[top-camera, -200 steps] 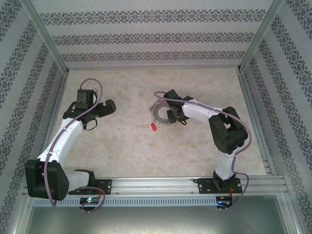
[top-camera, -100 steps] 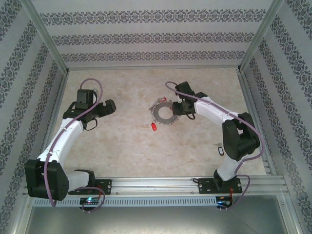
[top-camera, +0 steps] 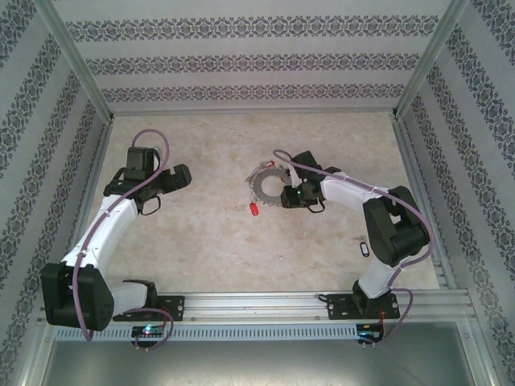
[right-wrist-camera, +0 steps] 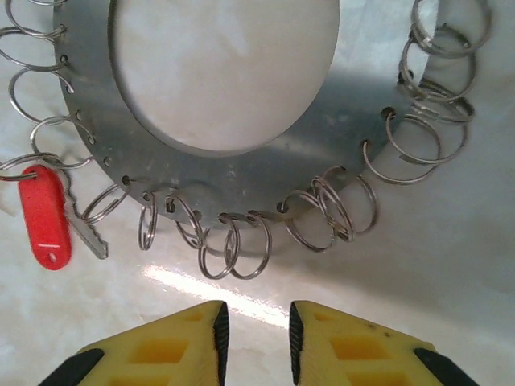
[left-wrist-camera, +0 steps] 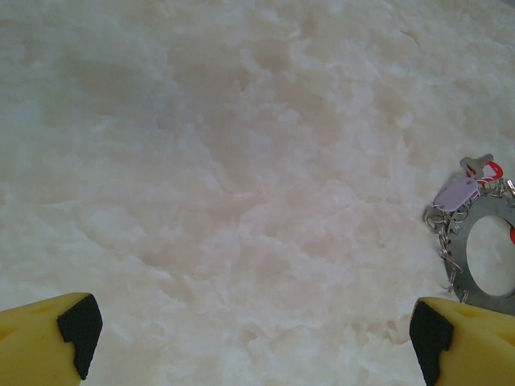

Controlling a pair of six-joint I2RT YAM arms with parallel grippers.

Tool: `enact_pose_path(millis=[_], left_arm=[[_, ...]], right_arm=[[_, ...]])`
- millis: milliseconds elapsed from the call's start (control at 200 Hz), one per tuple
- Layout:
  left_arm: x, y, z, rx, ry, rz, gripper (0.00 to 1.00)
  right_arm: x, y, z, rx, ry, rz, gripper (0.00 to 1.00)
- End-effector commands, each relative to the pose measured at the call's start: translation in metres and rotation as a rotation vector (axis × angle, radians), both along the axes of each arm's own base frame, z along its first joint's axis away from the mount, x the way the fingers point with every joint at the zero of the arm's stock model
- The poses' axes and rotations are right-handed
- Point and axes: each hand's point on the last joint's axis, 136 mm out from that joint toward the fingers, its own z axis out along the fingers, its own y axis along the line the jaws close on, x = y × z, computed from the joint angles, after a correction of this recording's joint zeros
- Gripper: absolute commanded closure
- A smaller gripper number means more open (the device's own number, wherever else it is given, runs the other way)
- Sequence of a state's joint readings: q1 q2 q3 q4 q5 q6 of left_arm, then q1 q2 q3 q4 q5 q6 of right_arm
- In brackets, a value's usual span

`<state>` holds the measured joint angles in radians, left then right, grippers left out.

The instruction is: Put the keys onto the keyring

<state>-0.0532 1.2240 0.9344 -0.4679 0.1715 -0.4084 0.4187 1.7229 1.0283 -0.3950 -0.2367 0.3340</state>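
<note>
Marbled tabletop [top-camera: 209, 241] between patterned walls: left fingers [left-wrist-camera: 79, 323] are hovering spread wide, empty. Mid-table, a red-tagged key [right-wrist-camera: 44, 217] is lying against the keyring [right-wrist-camera: 201, 173]. Right fingers [right-wrist-camera: 211, 322] are hanging just beside it, nearly together, pinching nothing.

text: none readable | red tag [right-wrist-camera: 44, 215]: plain, no lettering | white tag [left-wrist-camera: 455, 193]: too blurred to read | wall [top-camera: 241, 60]: ornament bands, no letters
</note>
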Motion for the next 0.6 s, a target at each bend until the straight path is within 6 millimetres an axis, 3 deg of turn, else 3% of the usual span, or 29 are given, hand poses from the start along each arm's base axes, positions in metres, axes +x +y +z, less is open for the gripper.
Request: enact_pose_path(millis=[0, 195, 595], left_arm=[[0.001, -0.004, 0.006, -0.01, -0.004, -0.008, 0.01], [-0.001, -0.003, 0.005, -0.007, -0.001, -0.005, 0.01], [0.001, -0.013, 0.01, -0.037, -0.005, -0.051, 0.01]], right_arm=[[0.012, 0.011, 0.01, 0.186, -0.012, -0.071, 0.76], [0.018, 0.006, 0.004, 0.284, 0.019, -0.152, 0.87], [0.01, 0.006, -0.003, 0.34, 0.055, -0.203, 0.8]])
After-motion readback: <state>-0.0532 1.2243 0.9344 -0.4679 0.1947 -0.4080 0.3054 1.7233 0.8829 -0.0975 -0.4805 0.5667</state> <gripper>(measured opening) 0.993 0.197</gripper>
